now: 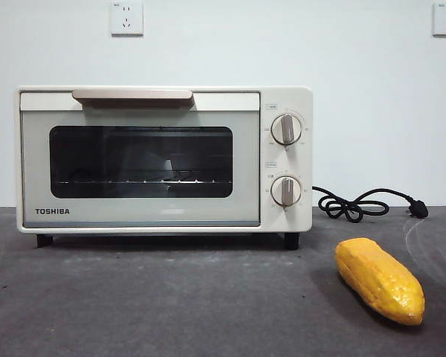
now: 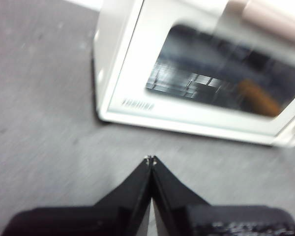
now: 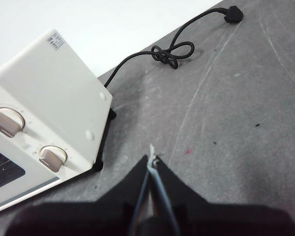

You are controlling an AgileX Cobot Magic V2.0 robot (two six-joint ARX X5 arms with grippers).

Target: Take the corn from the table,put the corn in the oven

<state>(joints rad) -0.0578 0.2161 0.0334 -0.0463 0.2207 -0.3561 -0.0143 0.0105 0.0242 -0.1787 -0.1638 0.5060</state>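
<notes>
The corn [image 1: 380, 280] lies on the counter [image 1: 171, 305] off the knob side of the closed oven [image 1: 163, 160], untouched by either end effector. The left end effector [image 2: 150, 160] and right end effector [image 3: 152, 160] are pinched closed and empty, above bare counter in front of the oven. I judge the door's handle [image 1: 132, 94] wants pulling down first, by the left, while the right opens wide and grips the cob across its middle.

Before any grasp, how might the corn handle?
The corn looks glossy, so jaws may slip on it. Its rounded, tapered shape suggests it could roll on the table if nudged. It appears rigid rather than floppy.
</notes>
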